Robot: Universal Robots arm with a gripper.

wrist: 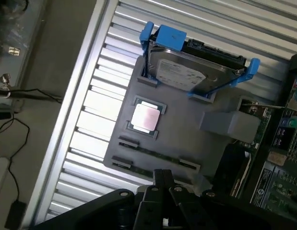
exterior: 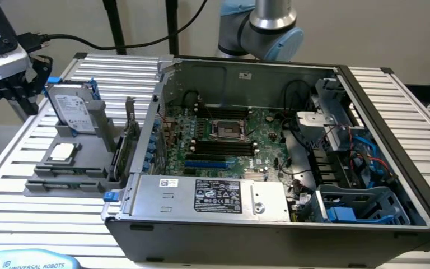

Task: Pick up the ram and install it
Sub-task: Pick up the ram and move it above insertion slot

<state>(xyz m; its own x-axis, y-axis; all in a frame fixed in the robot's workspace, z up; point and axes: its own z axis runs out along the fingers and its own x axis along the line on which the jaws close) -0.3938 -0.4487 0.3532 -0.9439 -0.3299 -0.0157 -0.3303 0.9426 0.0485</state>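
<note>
Grey plastic below you, is that the holder? asks the voice at the bench.

Yes. The grey holder (wrist: 186,125) lies on the slatted table (wrist: 88,120), and my gripper (wrist: 163,176) hangs above its edge, touching nothing.

And the fingers?

Together, tip against tip, with nothing between them.

Where is the ram?

The ram (wrist: 155,152) sits on its edge in a slot of the holder, a thin dark strip between two small end clips. It lies between the processor chip (wrist: 146,117) and my fingertips. I am nearest to it and clear of it.

What else does the holder carry?

A hard drive (wrist: 186,74) in a blue caddy (wrist: 168,34) stands at the far side, beyond the chip. An expansion card (exterior: 127,143) stands upright at the side towards the computer case (exterior: 275,238).

And the case?

Open, just beside the holder, on the exterior view's right of it. Inside it the motherboard (exterior: 234,131) shows its black memory slots (exterior: 223,147), well apart from the ram. I hang at the exterior view's left, outside the case.
</note>
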